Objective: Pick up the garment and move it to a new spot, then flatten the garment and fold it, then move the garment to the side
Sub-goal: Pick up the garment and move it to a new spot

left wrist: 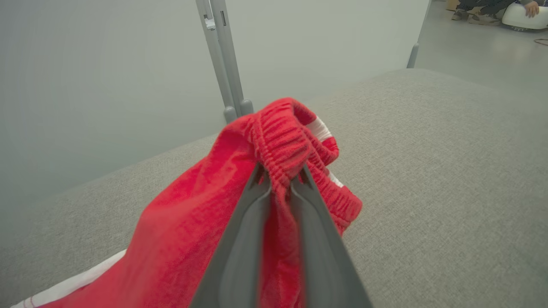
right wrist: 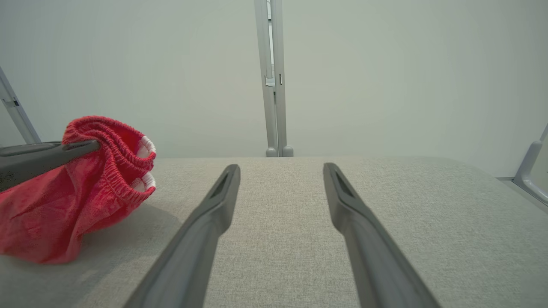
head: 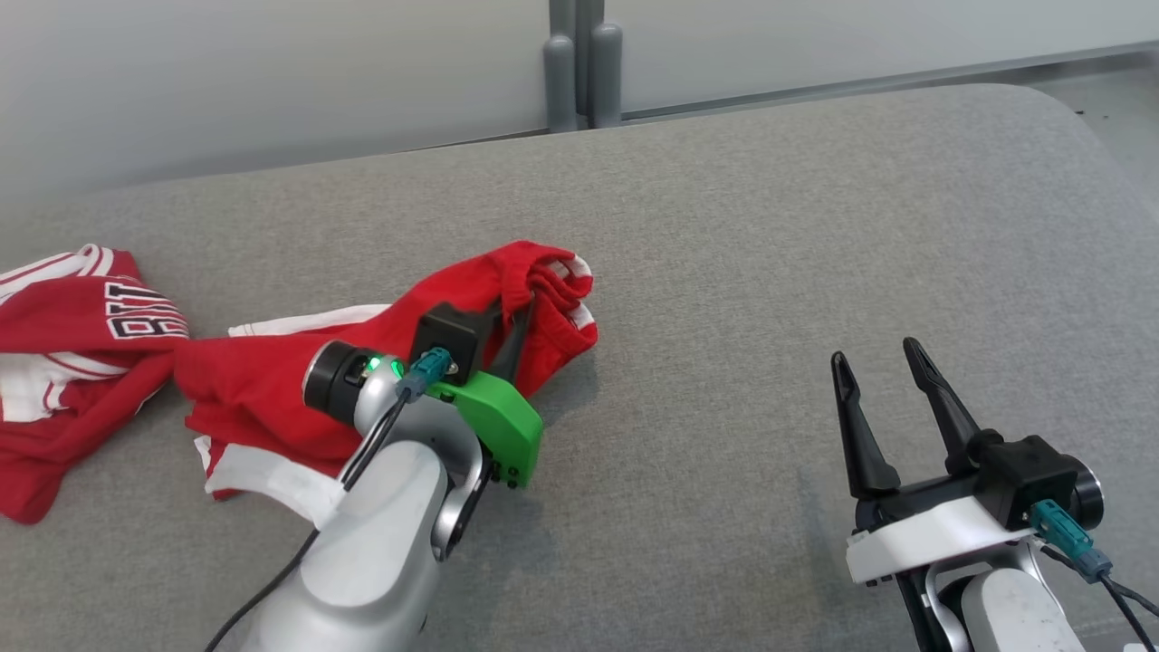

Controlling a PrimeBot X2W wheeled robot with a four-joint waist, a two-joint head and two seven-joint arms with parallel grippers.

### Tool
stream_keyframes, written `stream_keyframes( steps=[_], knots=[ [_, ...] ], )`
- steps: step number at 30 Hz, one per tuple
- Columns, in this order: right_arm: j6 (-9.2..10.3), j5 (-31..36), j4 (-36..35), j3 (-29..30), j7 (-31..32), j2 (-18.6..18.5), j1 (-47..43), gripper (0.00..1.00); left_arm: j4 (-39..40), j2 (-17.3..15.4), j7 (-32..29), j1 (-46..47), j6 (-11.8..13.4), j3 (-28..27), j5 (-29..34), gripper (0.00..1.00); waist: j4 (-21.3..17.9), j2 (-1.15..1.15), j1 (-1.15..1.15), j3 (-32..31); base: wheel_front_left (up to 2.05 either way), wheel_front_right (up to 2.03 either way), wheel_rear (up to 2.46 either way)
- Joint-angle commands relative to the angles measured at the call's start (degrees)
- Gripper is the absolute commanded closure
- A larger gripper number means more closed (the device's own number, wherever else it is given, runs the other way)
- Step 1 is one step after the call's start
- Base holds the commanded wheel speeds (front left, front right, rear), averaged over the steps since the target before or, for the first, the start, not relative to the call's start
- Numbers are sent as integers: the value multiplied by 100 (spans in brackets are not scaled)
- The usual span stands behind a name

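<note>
Grey cushion, garment between left fingers

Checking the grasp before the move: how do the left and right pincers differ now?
The left pincer is shut on the elastic waistband of the red garment; the right pincer stands open and empty. The left wears a green bracket, the right a white bracket. Both have long dark fingers.
</note>
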State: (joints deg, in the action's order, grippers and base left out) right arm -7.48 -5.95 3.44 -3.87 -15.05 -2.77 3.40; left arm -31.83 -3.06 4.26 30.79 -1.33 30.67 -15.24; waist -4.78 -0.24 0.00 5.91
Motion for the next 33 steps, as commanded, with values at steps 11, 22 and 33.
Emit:
stream_keyframes(
  steps=[11, 22, 33],
  knots=[
    [-2, -52, 71, -142, -14, -19, 168, 0, -652, 13, 723, 1063, 743, 657, -950, 100, -683, 24, 0, 208, 0, 0, 0],
    [-1, -114, 117, -158, -14, -19, 281, 0, -703, 10, 518, 743, 991, 2990, -2065, 100, -831, 24, 0, 342, 0, 0, 0],
    [-2, -63, 150, -106, -14, -19, 228, 0, -839, 8, 295, 487, 803, 4141, -3035, 0, -883, 24, 0, 256, 0, 0, 0]
  ],
)
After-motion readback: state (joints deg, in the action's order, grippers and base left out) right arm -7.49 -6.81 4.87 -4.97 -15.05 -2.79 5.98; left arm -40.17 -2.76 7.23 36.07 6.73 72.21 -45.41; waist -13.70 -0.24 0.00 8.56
